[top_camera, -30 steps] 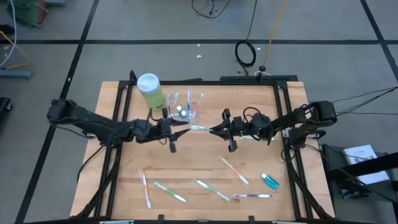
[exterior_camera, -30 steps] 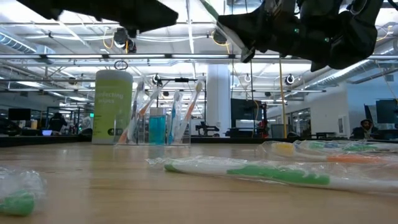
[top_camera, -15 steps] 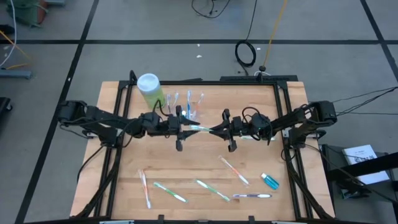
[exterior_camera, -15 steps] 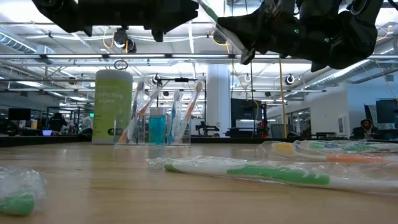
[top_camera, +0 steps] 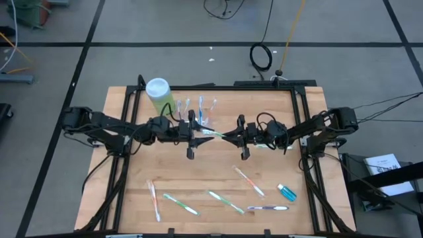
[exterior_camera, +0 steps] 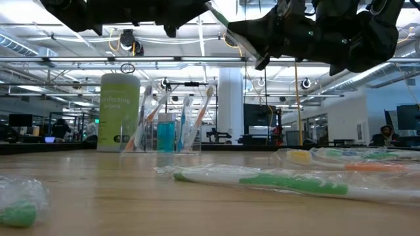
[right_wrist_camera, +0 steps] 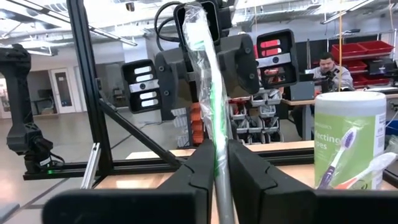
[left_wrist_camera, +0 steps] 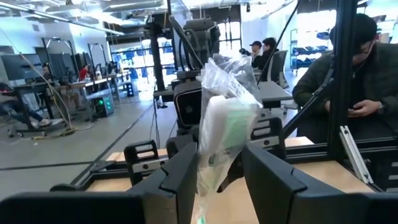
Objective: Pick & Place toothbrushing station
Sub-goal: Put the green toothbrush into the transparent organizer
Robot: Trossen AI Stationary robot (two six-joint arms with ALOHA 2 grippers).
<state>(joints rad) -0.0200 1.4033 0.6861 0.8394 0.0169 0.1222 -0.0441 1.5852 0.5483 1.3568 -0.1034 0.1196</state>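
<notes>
A toothbrush (top_camera: 213, 135) in a clear wrapper hangs in the air above the table's middle, between my two grippers. My right gripper (top_camera: 226, 137) is shut on it from the table's right. My left gripper (left_wrist_camera: 217, 183) is open, level with it, and its fingers stand on either side of the brush's wrapped head end (left_wrist_camera: 225, 118). Behind them, a small clear cup (top_camera: 198, 118) holding toothbrushes and a blue tube stands on the table. Beside the cup stands a light-green bottle (top_camera: 159, 94). My right gripper pinches the wrapped toothbrush by its handle (right_wrist_camera: 219, 149) between its two fingers. The fingers come about level from the table's right and lie along the brush. The brush is lifted clear and sticks out past the fingertips toward my left gripper. My left gripper has the wrapped head between its fingers; I cannot tell whether a finger (left_wrist_camera: 186, 177) touches the wrapper.
Several wrapped toothbrushes (top_camera: 226, 201) lie scattered on the near half of the table. A blue toothpaste tube (top_camera: 287, 192) lies at the near right. One wrapped green brush (exterior_camera: 262, 181) lies close in the low view. People sit in the room beyond.
My left gripper has moved toward the table's right, up to the free end of the held toothbrush, and has turned to point level. Its fingers now stand around the brush's head end. The brush itself has kept its place.
</notes>
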